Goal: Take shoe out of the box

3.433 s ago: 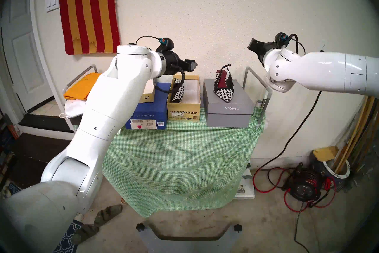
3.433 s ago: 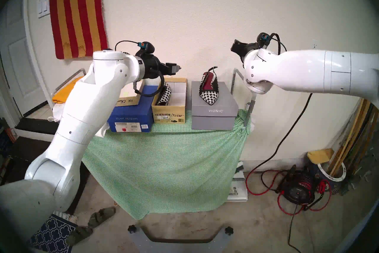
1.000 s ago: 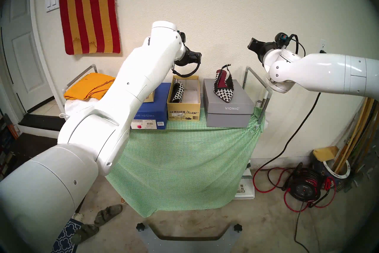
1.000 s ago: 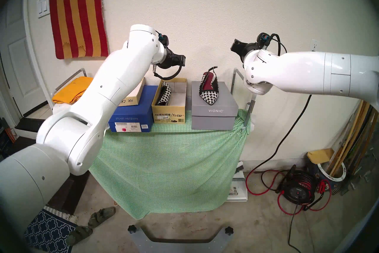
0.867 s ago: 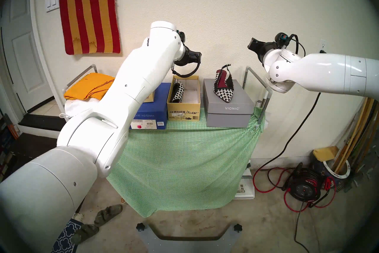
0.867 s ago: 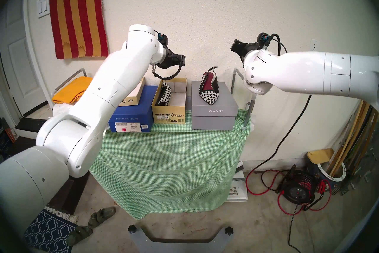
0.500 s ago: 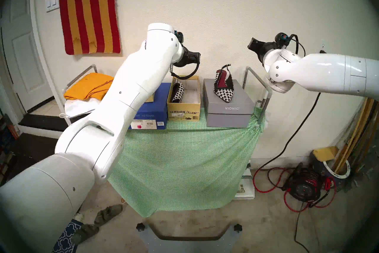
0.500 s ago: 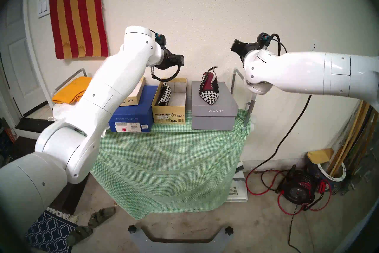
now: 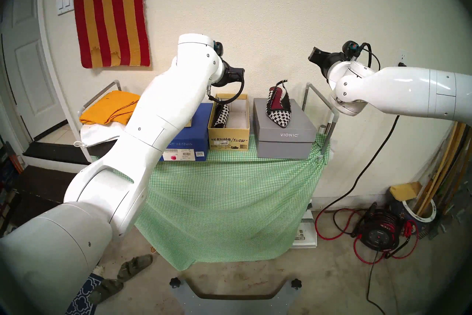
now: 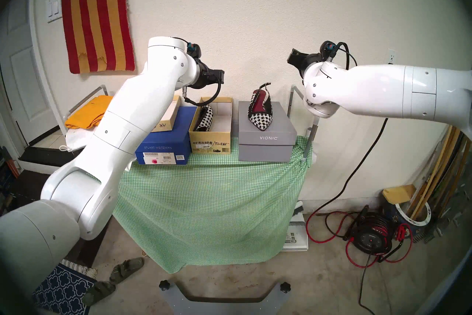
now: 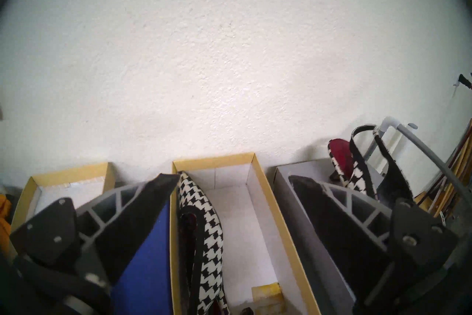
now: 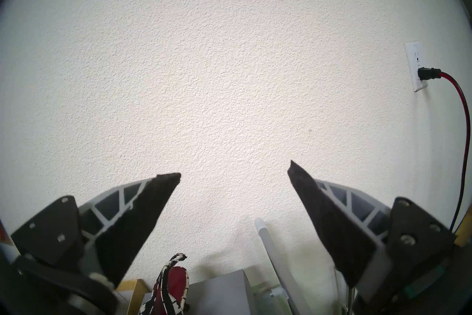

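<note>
Your table w/ green check cloth carries the tan shoebox, btwn blue and grey VIONIC box. Houndstooth shoe lies inside, along its left wall. Left hand hovers above, released; right hand released too, empty.

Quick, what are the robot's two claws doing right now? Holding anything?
Left gripper: open, empty, above the box.
Right gripper: open, empty, facing the wall.

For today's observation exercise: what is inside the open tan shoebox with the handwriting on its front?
One houndstooth shoe lies on its side against the tan shoebox's left wall, beside bare white floor. A yellow scrap sits near the front.
</note>
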Available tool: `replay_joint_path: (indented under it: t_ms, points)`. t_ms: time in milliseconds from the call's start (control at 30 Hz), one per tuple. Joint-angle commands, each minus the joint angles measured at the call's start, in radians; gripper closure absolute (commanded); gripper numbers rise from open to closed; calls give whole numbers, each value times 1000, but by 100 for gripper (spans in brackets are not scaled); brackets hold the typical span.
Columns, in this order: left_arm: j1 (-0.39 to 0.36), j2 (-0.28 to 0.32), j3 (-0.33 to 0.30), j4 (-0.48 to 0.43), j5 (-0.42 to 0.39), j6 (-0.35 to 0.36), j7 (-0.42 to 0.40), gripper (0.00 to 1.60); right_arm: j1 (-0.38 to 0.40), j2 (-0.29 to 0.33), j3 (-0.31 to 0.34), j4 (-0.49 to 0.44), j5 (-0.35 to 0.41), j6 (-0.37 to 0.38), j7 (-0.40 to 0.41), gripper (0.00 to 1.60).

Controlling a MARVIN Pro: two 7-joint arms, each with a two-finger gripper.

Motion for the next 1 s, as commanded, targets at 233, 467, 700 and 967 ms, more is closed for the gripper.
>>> replay_joint_path:
  t_ms: [233, 467, 700, 967]
  points:
    - [95, 50, 12, -59, -108, -1, 114, 0, -1, -2, 3, 2, 1, 2, 2, 0]
    - [80, 81, 1, -84, -190, -1, 129, 0, -2, -1, 5, 2, 0, 2, 2, 0]
    - [65, 111, -13, -41, -273, -1, 147, 0, -3, -1, 6, 2, 0, 3, 2, 0]
    - [40, 102, 23, 8, -370, -1, 175, 0, -5, -1, 8, 3, -1, 3, 2, 0]
